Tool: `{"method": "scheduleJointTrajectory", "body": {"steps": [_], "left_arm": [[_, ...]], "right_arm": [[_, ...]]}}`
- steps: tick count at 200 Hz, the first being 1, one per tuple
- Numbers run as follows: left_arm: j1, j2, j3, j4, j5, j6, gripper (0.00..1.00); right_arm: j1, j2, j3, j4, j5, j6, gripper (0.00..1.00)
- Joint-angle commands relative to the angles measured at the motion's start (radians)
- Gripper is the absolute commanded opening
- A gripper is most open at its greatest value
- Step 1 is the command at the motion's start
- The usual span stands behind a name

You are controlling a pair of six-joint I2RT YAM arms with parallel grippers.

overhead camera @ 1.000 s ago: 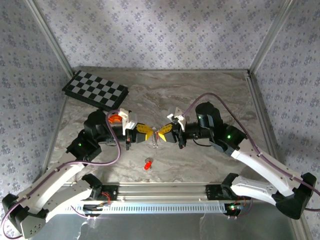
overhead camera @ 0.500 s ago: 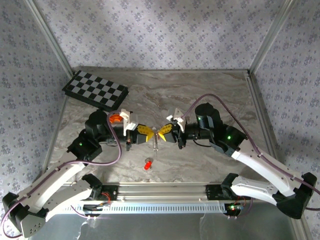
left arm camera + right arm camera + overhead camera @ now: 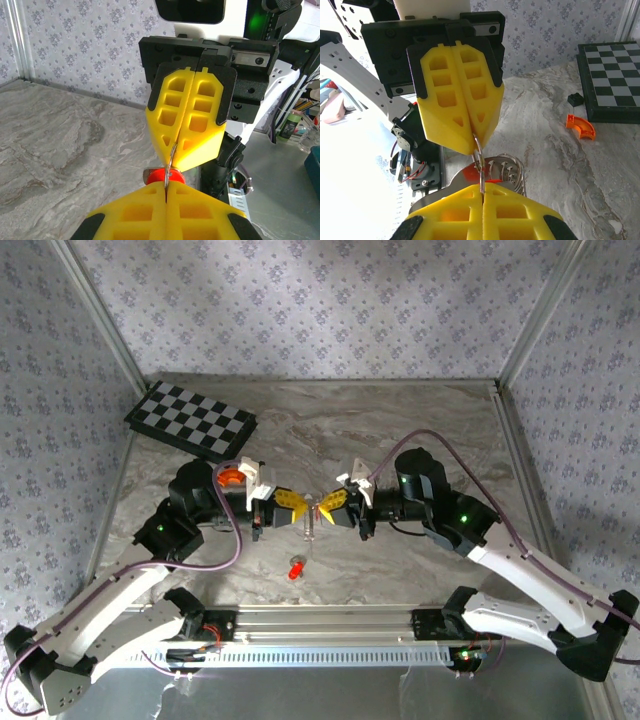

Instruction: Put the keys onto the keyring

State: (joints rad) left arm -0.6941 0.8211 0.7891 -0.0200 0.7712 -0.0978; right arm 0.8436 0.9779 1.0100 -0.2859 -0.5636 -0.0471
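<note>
The right arm has eased slightly rightward. The left claw [image 3: 297, 506] and right claw [image 3: 325, 506] each clamp the keyring [image 3: 311, 524]; steady opposing tension should open a gap for the loose key [image 3: 295, 568].

Marbled table [image 3: 400, 420]; on it checkerboard [image 3: 190, 420]; red key [image 3: 295, 569]

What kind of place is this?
Probably a laboratory test booth: the left arm and right arm are bolted at a marble-look table, enclosed by patterned wall panels in a metal frame.

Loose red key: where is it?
Top view: red key on the table, slightly left of centre, just base-side of left end effector and right end effector.
</note>
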Motion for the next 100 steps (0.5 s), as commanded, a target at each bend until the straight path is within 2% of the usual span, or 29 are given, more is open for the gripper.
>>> {"method": "scheduleJointTrajectory", "body": {"steps": [1,100], "left_arm": [[-0.01,-0.007,0.044,0.034,0.023,0.002,0.0],[-0.013,0.0,0.048,0.032,0.026,0.005,0.0]], "right_arm": [[0.012,0.003,0.042,-0.01,0.004,-0.025,0.0],[0.016,0.007,0.05,-0.012,0.002,-0.037,0.0]]}}
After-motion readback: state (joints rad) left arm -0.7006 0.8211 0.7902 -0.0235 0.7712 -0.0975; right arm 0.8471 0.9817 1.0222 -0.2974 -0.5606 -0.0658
